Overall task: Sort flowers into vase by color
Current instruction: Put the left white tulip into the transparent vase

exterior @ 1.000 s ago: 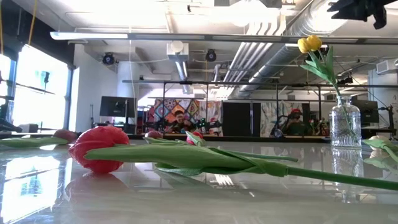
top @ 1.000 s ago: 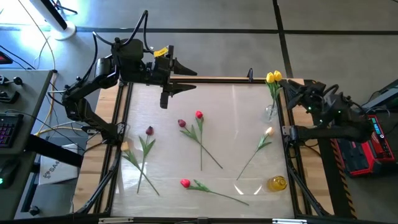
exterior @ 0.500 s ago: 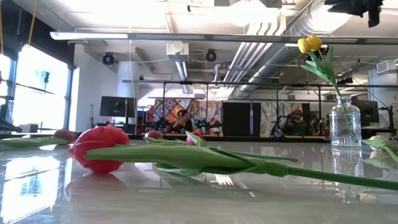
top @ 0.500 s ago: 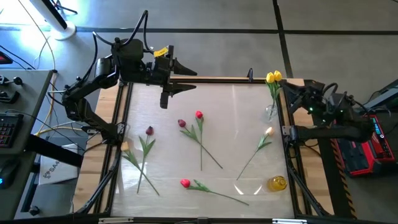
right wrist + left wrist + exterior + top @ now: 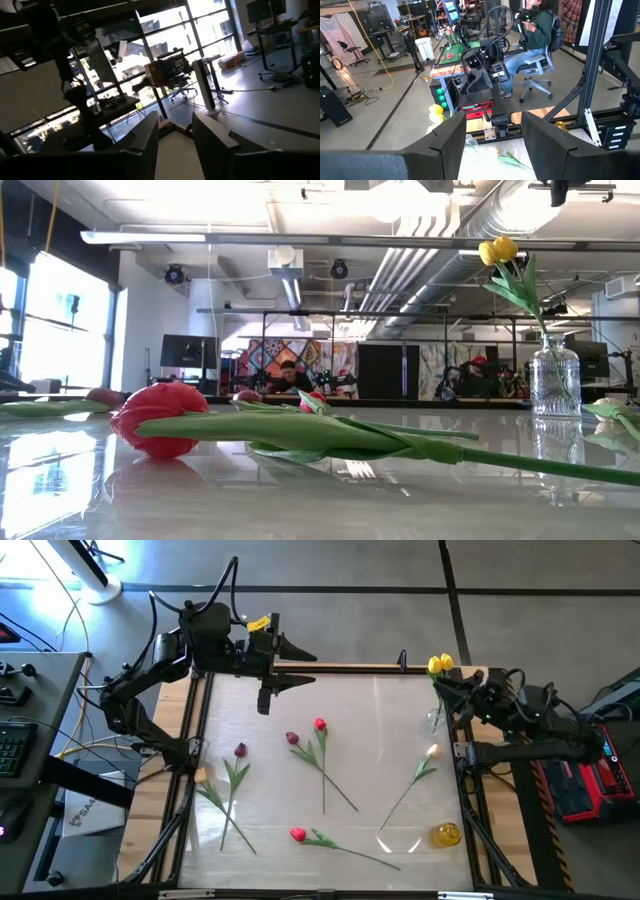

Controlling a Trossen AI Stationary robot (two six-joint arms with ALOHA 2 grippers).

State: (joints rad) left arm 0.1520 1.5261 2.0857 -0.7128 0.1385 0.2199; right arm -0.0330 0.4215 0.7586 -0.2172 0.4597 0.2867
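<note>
A clear glass vase (image 5: 435, 720) (image 5: 555, 380) stands near the table's far right edge with two yellow flowers (image 5: 438, 664) (image 5: 498, 250) in it. Several flowers lie flat on the table: a maroon one (image 5: 240, 750), a dark red one (image 5: 292, 738), a red one (image 5: 320, 724), a peach one (image 5: 432, 751) and a red-pink one (image 5: 297, 834) (image 5: 160, 418). My right gripper (image 5: 442, 686) (image 5: 175, 125) is open, level and high, right beside the yellow flowers' heads. My left gripper (image 5: 310, 667) (image 5: 492, 122) hangs open, high over the far left of the table.
A yellow jar (image 5: 446, 834) lies near the table's front right corner, beside a faint clear glass shape (image 5: 400, 838). A further stem with leaves (image 5: 222, 805) lies at the near left. A wooden rim (image 5: 350, 667) frames the table. People sit at desks beyond the far edge.
My right gripper has swung in from the table's right edge toward the yellow flowers in the vase, rising a little and tipping its fingers up toward level. Its fingers stay open. No flower has moved.
</note>
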